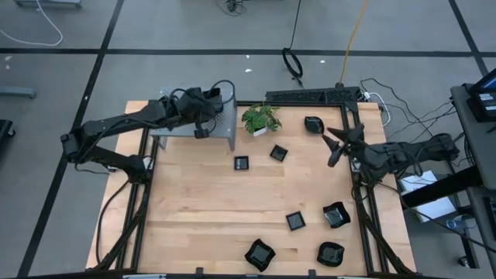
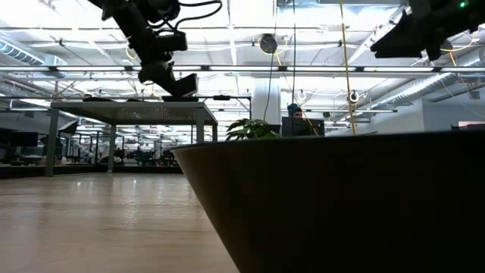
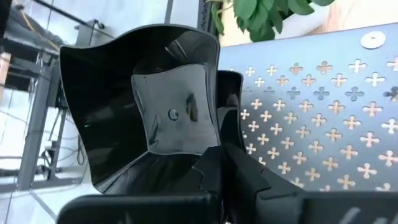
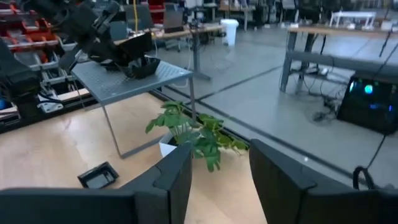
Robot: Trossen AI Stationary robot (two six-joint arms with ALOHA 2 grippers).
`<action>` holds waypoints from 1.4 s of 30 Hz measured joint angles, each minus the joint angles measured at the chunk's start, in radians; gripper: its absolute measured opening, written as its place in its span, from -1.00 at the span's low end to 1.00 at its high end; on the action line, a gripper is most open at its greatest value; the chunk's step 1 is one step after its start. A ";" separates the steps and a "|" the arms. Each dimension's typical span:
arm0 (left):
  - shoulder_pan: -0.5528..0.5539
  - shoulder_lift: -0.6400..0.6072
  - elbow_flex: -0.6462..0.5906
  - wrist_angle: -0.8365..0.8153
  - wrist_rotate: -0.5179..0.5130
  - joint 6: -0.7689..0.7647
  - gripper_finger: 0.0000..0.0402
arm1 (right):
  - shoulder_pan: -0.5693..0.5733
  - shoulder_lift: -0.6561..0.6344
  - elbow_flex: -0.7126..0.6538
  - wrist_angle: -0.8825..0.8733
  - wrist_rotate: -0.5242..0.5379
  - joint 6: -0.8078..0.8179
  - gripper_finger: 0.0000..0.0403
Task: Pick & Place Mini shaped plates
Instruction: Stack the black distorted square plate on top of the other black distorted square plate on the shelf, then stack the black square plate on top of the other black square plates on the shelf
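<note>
While the right gripper (image 4: 217,180) hangs parted, the left gripper (image 1: 200,130) pinches a glossy wavy-edged black plate (image 3: 143,106) over the perforated metal stand (image 3: 323,124).

Count from above: seven little black plates loose on the bench (image 1: 201,201), plus one more (image 3: 143,106) pinched in the left hand (image 1: 203,130) over the metal stand (image 1: 221,124). One stand, one potted plant (image 1: 260,118) right beside it, two arms.
</note>
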 joint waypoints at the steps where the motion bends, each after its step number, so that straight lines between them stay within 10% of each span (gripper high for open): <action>1: 0.002 -0.001 0.000 0.001 0.005 0.007 -0.95 | 0.000 -0.001 -0.021 0.046 0.000 -0.029 -0.28; 24: -0.057 0.000 0.000 0.016 -0.165 -0.137 -0.30 | 0.000 -0.001 -0.333 0.827 0.283 -0.215 -0.28; 42: -0.268 -0.006 0.000 0.151 -0.065 -0.053 -0.08 | 0.000 -0.001 -0.434 0.860 0.282 -0.204 -0.28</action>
